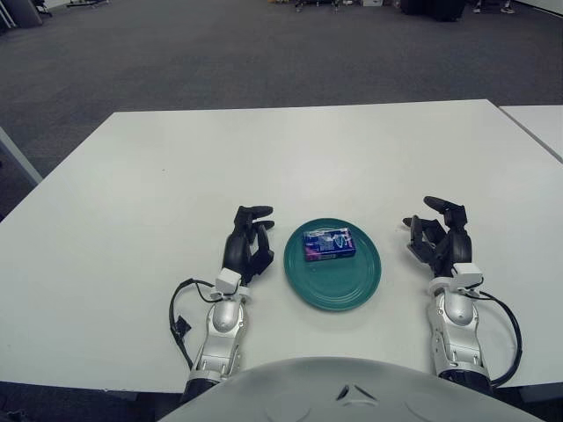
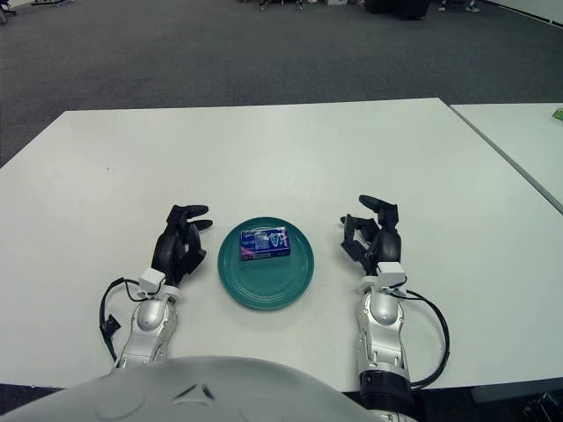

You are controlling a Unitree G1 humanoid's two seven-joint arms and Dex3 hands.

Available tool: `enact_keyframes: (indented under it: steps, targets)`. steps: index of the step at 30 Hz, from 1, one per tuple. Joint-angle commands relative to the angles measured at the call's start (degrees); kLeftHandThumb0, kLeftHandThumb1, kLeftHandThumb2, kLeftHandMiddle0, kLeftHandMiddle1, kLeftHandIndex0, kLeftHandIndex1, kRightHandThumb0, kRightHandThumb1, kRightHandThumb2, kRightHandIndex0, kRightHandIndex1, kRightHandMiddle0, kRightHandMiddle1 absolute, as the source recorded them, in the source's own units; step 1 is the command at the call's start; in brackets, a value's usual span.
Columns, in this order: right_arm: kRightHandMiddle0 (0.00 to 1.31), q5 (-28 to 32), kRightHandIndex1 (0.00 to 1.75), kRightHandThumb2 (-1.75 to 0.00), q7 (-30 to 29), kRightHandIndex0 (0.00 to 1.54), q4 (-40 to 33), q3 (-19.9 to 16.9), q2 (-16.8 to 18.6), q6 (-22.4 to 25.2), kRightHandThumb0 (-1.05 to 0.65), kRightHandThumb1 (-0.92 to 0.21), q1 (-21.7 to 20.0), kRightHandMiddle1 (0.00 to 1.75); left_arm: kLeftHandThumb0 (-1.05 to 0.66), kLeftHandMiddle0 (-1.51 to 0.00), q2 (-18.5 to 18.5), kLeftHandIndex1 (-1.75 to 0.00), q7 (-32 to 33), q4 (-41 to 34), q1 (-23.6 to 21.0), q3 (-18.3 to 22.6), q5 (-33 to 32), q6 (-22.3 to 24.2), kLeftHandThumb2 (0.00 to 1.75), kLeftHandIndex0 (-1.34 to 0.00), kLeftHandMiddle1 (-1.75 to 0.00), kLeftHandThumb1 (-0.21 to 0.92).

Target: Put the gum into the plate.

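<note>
gum [image 1: 329, 244], a small blue and purple box, lies flat inside the teal plate [image 1: 334, 294], on the half of the plate farther from the robot and a little left of its middle. nearest the camera, the robot's grey torso [image 1: 352, 391] curves across the bottom edge, with a silver forearm on either side of it. the plate sits on the white table [image 1: 132, 220] between the two hands. just left of the plate's rim is the left hand [image 1: 247, 242], its dark fingers loosely curled and holding nothing. the right hand [image 1: 439, 236] shows to the right of the plate, clearly apart from it, fingers relaxed and partly spread, also holding nothing. a black cable [image 1: 180, 308] loops beside the left forearm. beyond the far edge of the table lies dark grey carpet [image 1: 264, 53], and a second white table [image 1: 537, 123] shows at the right edge.
</note>
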Motion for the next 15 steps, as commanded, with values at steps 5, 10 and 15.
enact_keyframes:
  steps: [5, 10, 15]
  targets:
    - [0.02, -1.41, 1.03, -0.78, -0.78, 0.58, 6.62, 1.5, 1.33, -1.83, -0.52, -0.81, 3.7, 1.21, -0.84, -0.24, 0.51, -1.41, -1.38, 4.85, 1.49, 1.0, -0.87, 0.2, 0.92, -0.2, -1.2, 0.92]
    - [0.04, -1.9, 1.0, -0.77, -1.21, 0.58, 6.6, 2.04, 1.35, -2.01, -0.55, -0.83, 4.16, 1.2, -0.85, -0.21, 1.01, -1.43, -0.99, 5.16, 1.34, 0.6, 0.4, -0.66, 0.91, -0.19, -1.23, 0.92]
    - [0.07, -2.04, 0.97, -0.69, -1.26, 0.57, 6.51, 2.48, 1.15, -1.57, -0.59, -0.9, 4.45, 1.17, -0.86, -0.19, 1.07, -1.48, -0.27, 4.91, 1.39, 0.32, 1.35, -0.86, 0.9, -0.18, -1.26, 0.92]
